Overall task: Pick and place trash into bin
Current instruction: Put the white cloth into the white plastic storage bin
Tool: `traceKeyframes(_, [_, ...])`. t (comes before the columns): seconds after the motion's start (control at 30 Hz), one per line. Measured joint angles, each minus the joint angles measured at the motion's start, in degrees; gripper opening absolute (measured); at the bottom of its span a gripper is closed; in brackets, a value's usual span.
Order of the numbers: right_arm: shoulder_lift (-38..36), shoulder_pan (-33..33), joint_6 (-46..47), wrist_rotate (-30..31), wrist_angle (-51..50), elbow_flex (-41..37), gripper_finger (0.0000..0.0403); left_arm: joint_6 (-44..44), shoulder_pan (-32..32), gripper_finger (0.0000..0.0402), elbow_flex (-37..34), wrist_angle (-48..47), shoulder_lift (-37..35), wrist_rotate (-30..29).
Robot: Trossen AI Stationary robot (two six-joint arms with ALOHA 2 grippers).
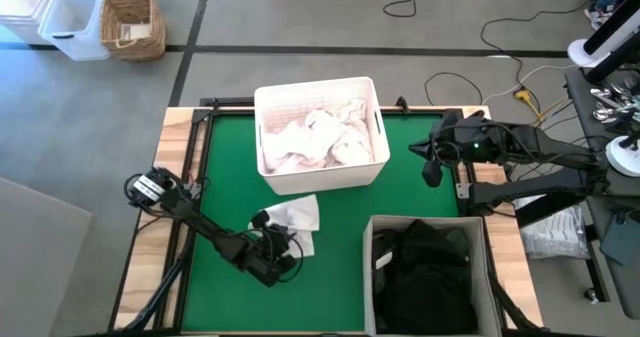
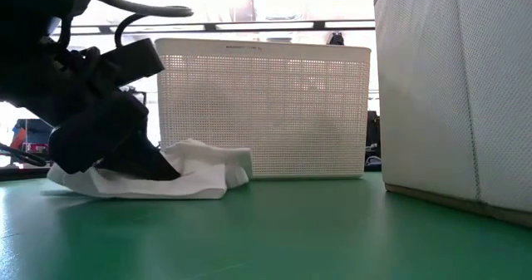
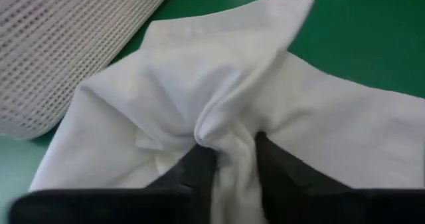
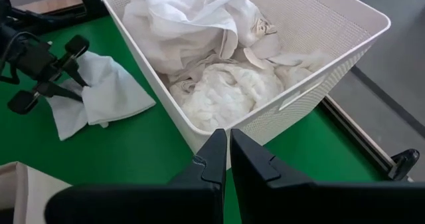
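Green mat [image 1: 330,237] carried a white tub [image 1: 320,182] of sheets at 12 o'clock and a grey bin [image 1: 428,322] at 4. Left gripper [image 3: 229,151] pinched a fold of the white sheet [image 1: 292,217] lying just at the tub's 6 o'clock. Right gripper [image 4: 228,147] hung closed, empty, at 2. Step: grasp. Next calls for a lift, then carrying to the bin.
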Motion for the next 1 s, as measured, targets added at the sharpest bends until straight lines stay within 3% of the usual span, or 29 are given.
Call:
traceKeyframes(0.1, [0.0,0.0,0.0,0.0,0.0,-0.1,0.0013,1.5,0.0,0.0028,0.5,-0.5,0.0,0.5])
traceKeyframes(0.17, [0.0,0.0,-0.1,0.0,0.0,-0.2,0.0013,1.7,0.0,0.0013,0.7,-0.7,-0.1,0.6])
traceKeyframes(0.47, [0.0,0.0,-0.1,0.0,0.1,-0.2,0.0013,2.8,-0.2,0.0006,2.6,-4.0,-0.6,2.4])
traceKeyframes(1.0, [0.0,0.0,-0.1,0.2,0.1,-0.2,0.0013,-0.3,-1.8,0.0002,12.9,-20.8,-1.7,1.5])
